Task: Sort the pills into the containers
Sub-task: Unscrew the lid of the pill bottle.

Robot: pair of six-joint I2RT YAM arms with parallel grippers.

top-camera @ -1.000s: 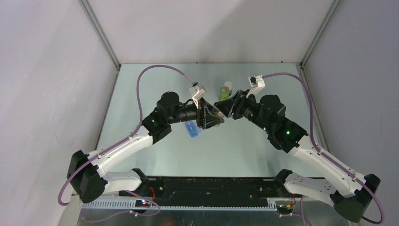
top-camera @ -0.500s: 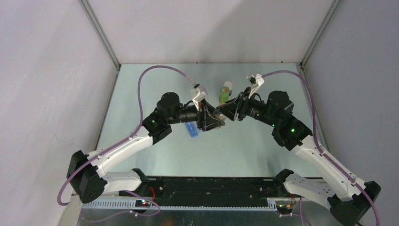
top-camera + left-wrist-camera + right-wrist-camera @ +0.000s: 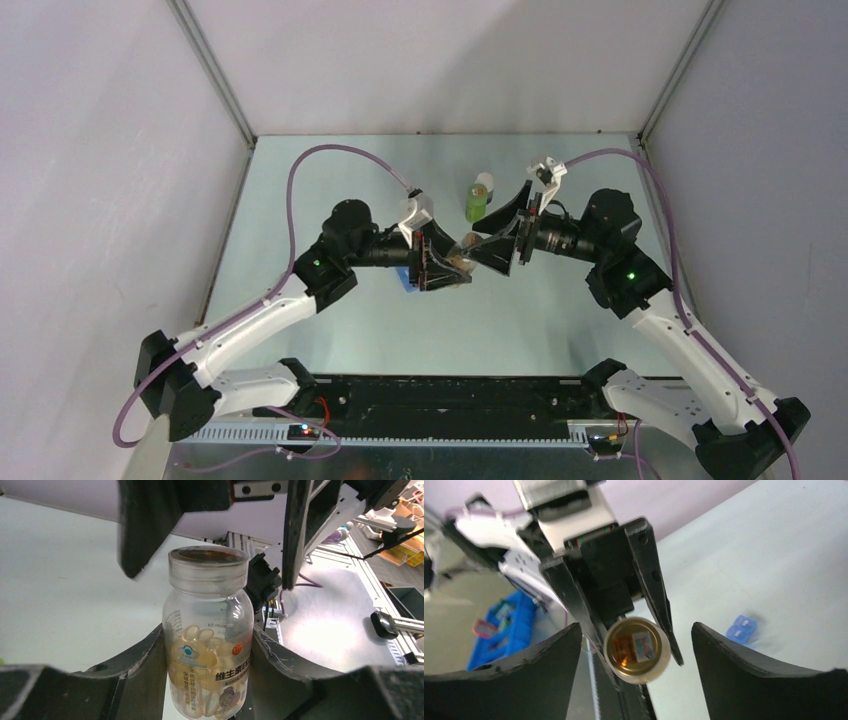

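1. Clear plastic forms the pill bottle, which is part full of yellow softgel pills. The left fingers clamp its body and hold it above the tabletop, with the cap pointing at the right arm.
2. The right fingers stand wide, one on each side of the cap, with a gap on both sides. The cap sits about midway between them and is on the bottle.
3. The step in hand appears to be removing the cap. Advance the right fingers along the bottle's axis until they cover the cap's side wall only, not the shoulder below it.
4. Close squarely, then turn about that same axis. The smooth body may spin in the left grip, so that grip needs to stay firm.
5. Tilt the mouth upward before lifting the cap away, or the softgels may spill. The blue pill box lies on the tabletop beneath the left wrist. The green bottle stands just beyond both arms.
6. Compared with one second ago:
   - The right fingers have spread and the right wrist has rolled and drawn back.
   - The left arm has brought the bottle nearer the bases, and it now hides most of the pill box.
   - The green bottle has not moved.
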